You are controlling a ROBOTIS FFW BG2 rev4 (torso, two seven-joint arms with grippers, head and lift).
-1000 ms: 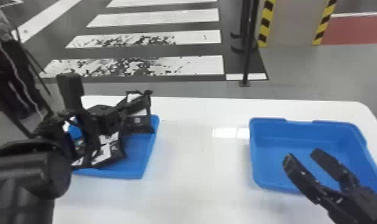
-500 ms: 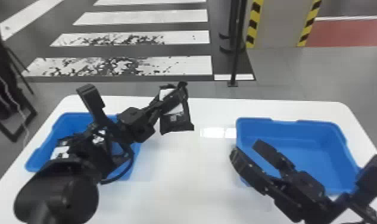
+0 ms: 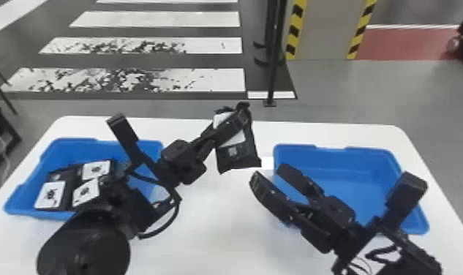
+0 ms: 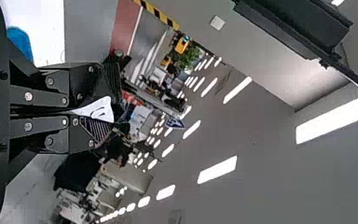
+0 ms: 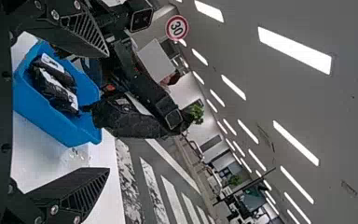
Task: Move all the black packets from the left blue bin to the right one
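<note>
Over the white desk [image 3: 212, 237], the left gripper [image 3: 242, 110] has its fingers clamped on a black packet [image 3: 237, 157] between left bin [image 3: 71, 142] and right bin [image 3: 365, 151], and a low carry could knock it against the right gripper [image 3: 270, 172], fingers apart.

A glossy black plastic packet with a white label [image 3: 237, 157] hangs from the left claw [image 3: 238, 117], pinched near its top edge. It slants slightly, its crimped bottom edge lowest, and is held above the white worktop [image 3: 212, 226], between the two bins.

More flat black packets with square white labels [image 3: 51, 194] lie in the left shallow, open-topped blue plastic bin [image 3: 73, 148]. Three labels face up, each with a dark printed mark; the packets lie close together towards the bin's left and middle, partly hidden on the right.

The right shallow, open-topped blue plastic bin [image 3: 336, 157] sits upright on the worktop, its blue floor visible.
</note>
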